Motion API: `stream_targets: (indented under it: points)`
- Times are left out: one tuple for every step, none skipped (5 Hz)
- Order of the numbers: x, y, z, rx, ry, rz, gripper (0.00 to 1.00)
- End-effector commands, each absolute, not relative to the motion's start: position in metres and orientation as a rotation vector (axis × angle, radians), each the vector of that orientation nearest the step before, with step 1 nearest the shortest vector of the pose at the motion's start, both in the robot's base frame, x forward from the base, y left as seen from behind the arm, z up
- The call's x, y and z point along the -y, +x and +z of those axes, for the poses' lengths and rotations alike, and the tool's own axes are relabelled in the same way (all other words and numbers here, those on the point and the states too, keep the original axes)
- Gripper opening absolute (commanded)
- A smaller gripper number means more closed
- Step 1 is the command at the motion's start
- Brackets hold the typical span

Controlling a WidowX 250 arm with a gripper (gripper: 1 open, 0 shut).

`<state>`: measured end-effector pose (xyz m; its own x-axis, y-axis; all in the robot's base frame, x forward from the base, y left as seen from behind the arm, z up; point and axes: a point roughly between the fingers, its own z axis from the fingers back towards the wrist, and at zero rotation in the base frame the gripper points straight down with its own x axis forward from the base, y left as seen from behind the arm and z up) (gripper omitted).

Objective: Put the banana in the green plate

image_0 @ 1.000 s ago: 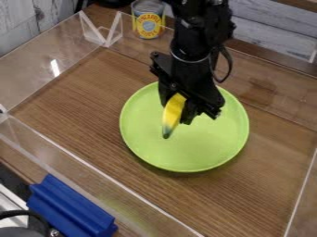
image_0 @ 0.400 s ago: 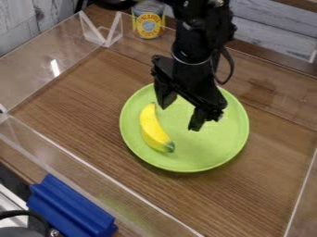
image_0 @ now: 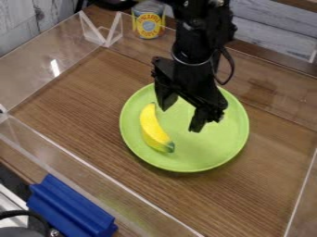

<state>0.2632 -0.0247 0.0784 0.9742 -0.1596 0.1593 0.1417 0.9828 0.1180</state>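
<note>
The yellow banana (image_0: pixel 152 128) lies flat inside the lime-green plate (image_0: pixel 217 148), on its left half, with a dark tip toward the front. My black gripper (image_0: pixel 181 104) hangs just above the plate's middle, pointing down, open, with its fingers spread and nothing between them. The left finger is just above the banana's far end and the right finger (image_0: pixel 203 113) stands apart over bare plate.
The plate sits on a wooden tabletop (image_0: pixel 74 102) ringed by clear plastic walls (image_0: pixel 37 56). A yellow-labelled can (image_0: pixel 150 22) stands at the back. A blue block (image_0: pixel 69 211) lies outside the near wall at the lower left.
A second ago the gripper held the banana upright over the plate. It has opened, and the banana has dropped flat onto the plate's left side. The arm stayed put.
</note>
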Motion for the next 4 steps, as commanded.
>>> stream_targets:
  points:
    - [0.0258,0.2643,0.083,0.181,0.101,-0.152,1.0]
    - [0.0257,0.2624,0.0818,0.17,0.097,-0.15,1.0]
    - [0.0259,0.2608,0.0812,0.16,0.091,-0.15,1.0]
    - [0.0267,0.2595,0.0827,0.147,0.081,-0.148,1.0]
